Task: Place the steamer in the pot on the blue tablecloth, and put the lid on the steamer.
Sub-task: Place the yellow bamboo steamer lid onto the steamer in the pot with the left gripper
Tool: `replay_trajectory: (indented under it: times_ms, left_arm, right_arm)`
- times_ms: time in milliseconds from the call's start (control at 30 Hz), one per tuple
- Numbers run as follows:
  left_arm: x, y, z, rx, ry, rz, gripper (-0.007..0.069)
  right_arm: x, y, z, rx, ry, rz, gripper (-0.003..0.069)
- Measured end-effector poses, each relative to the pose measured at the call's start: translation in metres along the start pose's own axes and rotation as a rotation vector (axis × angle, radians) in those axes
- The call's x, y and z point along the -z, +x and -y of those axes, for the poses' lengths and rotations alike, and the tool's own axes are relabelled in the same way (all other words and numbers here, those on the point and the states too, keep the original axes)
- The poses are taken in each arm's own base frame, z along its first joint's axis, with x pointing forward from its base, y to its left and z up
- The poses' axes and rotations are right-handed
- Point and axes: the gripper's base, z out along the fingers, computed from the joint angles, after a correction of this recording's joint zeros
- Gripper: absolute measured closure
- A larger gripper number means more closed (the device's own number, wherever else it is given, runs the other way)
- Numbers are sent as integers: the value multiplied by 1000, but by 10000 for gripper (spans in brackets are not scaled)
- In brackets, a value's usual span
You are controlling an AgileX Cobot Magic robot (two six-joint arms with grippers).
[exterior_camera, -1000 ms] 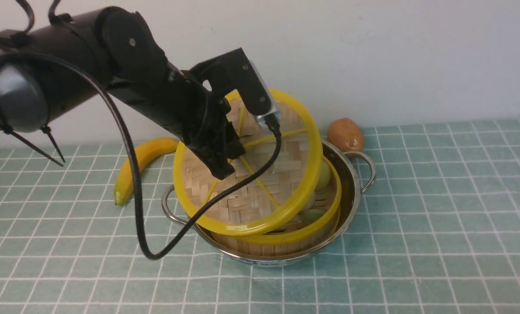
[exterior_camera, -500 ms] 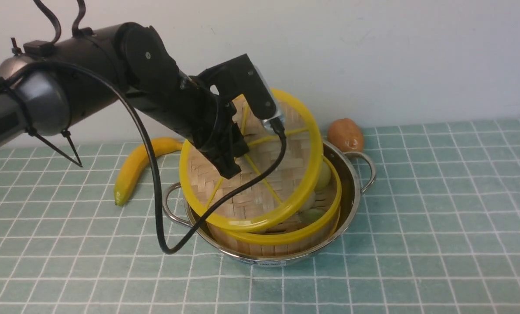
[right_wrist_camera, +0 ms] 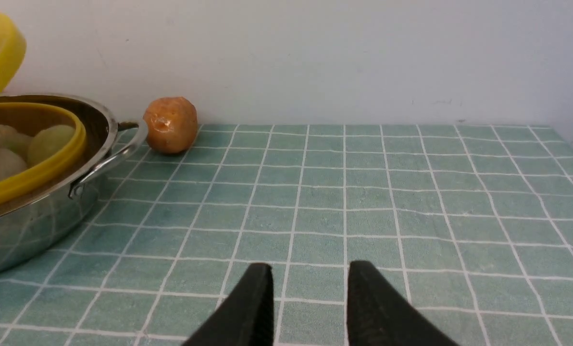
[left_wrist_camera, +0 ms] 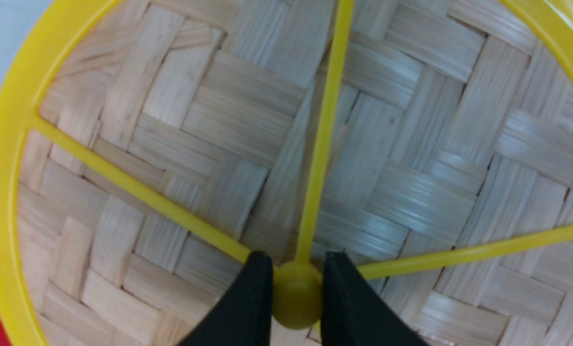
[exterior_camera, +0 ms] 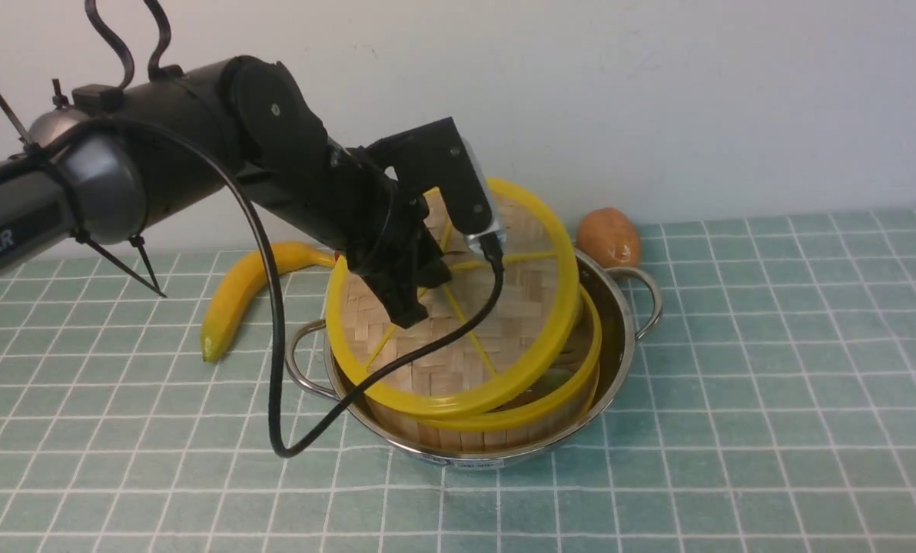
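My left tool (left_wrist_camera: 297,262) clamped on the hub (left_wrist_camera: 297,302) of the lid (exterior_camera: 466,346), lid tilted over the steamer (exterior_camera: 590,346) in the pot (exterior_camera: 624,346) beneath, "PIPER" lettered on my left arm (exterior_camera: 12,223), my right tool (right_wrist_camera: 308,288) parted, empty.

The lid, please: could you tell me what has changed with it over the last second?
The left tool, shut on the hub throughout, carried the lid toward the robot's right and lower, so it now hides more of the steamer. The steamer, pot, banana and potato stayed put.
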Motion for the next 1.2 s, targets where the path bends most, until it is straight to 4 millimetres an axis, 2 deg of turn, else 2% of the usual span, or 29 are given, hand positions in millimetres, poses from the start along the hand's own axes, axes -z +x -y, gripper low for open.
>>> replay_trajectory:
  times_ms: [467, 967, 1200]
  left_arm:
    - [-10, -1, 0, -25, 18, 40, 507]
    - [-10, -3, 0, -105, 14, 56, 507]
    - [-21, -3, 1, -115, 32, 85, 507]
  right_arm:
    - [0, 0, 0, 0, 0, 0, 417]
    - [0, 0, 0, 0, 0, 0, 417]
    - [0, 0, 0, -1, 0, 0, 417]
